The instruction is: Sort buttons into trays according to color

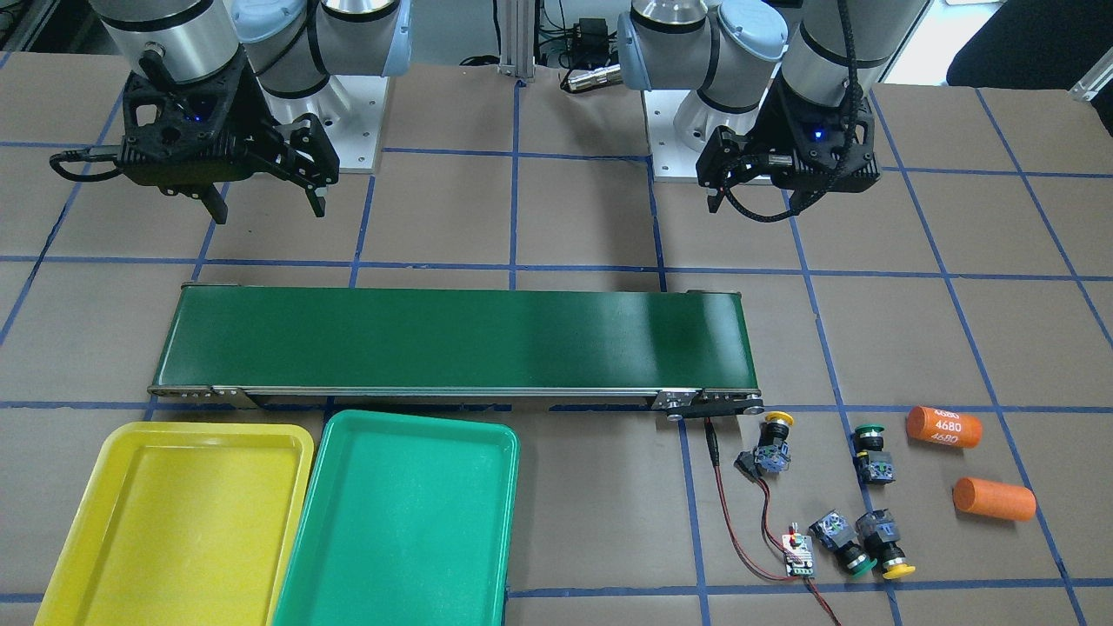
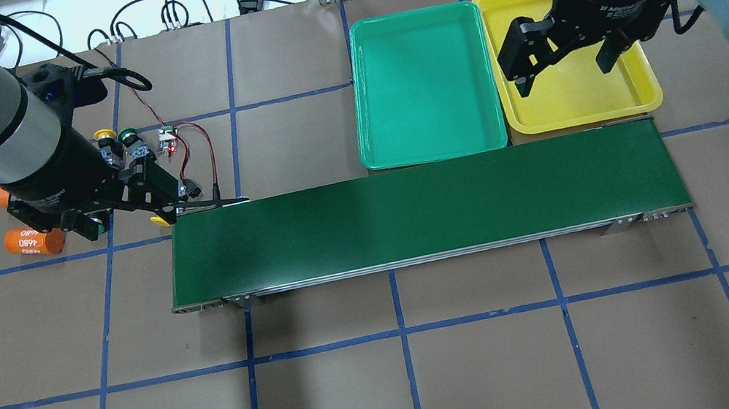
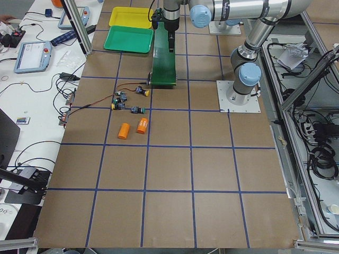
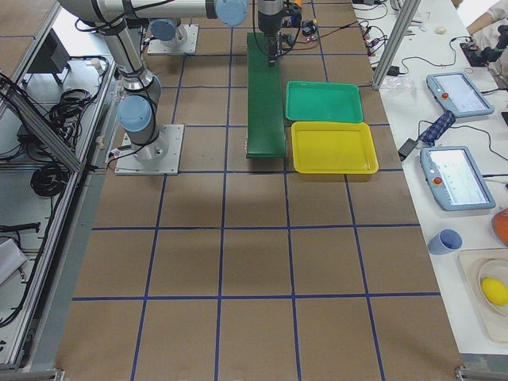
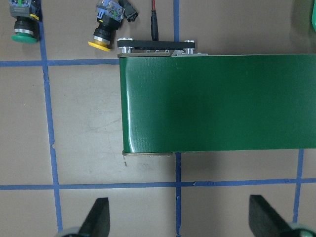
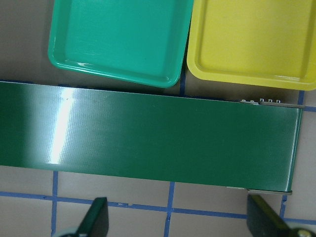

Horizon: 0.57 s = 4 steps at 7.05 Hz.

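Observation:
Four buttons lie on the table past the belt's end: a yellow one (image 1: 774, 439), a green one (image 1: 872, 454), another green one (image 1: 842, 543) and another yellow one (image 1: 885, 543). The left wrist view shows one green button (image 5: 23, 22) and one yellow button (image 5: 106, 27). The yellow tray (image 1: 174, 522) and the green tray (image 1: 400, 522) stand side by side, both without buttons. My left gripper (image 1: 755, 207) hangs open and empty above the belt's end near the buttons. My right gripper (image 2: 565, 76) is open and empty above the belt's end beside the yellow tray (image 2: 577, 102).
A long dark-green conveyor belt (image 1: 452, 339) runs alongside the trays. Two orange cylinders (image 1: 943, 428) (image 1: 994, 499) lie beside the buttons. A small circuit board (image 1: 798, 556) with red-black wires lies next to them.

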Tool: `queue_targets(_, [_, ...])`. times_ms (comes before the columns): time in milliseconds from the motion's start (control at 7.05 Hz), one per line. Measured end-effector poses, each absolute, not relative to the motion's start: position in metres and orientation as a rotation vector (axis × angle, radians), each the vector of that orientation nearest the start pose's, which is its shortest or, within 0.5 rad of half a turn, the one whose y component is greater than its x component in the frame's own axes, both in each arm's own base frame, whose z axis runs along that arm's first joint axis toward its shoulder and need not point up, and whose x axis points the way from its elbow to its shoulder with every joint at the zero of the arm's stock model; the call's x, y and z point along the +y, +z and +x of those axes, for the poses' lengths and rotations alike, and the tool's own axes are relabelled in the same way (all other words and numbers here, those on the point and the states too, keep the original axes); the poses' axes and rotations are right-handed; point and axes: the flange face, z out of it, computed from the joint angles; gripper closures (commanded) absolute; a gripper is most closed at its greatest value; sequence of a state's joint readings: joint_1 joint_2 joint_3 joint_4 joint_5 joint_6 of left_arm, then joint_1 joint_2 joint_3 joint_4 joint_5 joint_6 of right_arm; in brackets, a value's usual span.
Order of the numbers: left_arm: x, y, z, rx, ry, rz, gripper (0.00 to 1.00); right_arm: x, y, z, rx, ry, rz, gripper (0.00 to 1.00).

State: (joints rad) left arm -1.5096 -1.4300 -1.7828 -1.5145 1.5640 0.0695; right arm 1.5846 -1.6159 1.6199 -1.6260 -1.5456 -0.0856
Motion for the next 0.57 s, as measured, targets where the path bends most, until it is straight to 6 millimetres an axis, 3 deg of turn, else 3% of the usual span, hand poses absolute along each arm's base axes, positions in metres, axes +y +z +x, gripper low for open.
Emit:
queue_targets(284, [-0.439,0.454,-0.099,3.143,0.030,-0.014,0.00,-0.475,0.492,0.143,3.114,-0.083,-0.157,0.00])
queue_targets(568, [-0.446,0.454,-0.069,3.135,0.034,-0.011,0.00,-0.475,0.492,0.144,3.113,-0.085,-0.160,0.00])
